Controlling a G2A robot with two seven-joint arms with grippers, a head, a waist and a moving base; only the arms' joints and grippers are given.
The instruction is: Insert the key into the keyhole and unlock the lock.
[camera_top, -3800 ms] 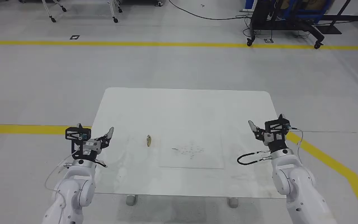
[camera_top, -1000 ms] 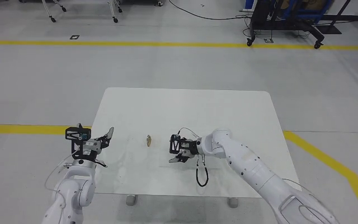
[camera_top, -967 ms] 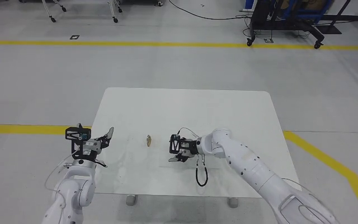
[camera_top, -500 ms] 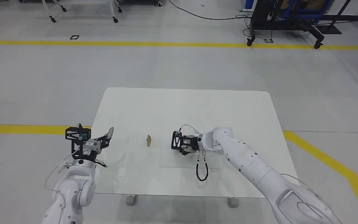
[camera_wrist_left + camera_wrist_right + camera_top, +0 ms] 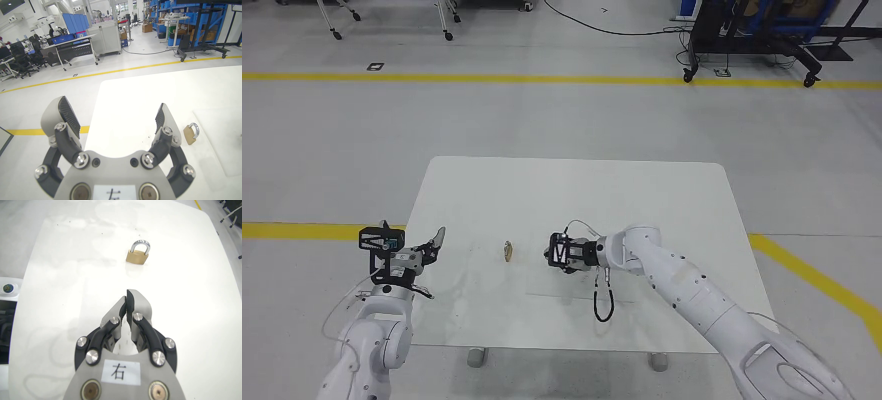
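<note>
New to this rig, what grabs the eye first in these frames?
A brass padlock stands upright on the white table, alone on the surface. The right gripper sits just short of it, jaws pressed shut, its arm stretched across the table. The left gripper hangs by the table's left edge with jaws wide open.

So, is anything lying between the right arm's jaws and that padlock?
Nothing. In the right wrist view, the table between the shut jaws and the padlock is bare white surface, just faint smudges.
</note>
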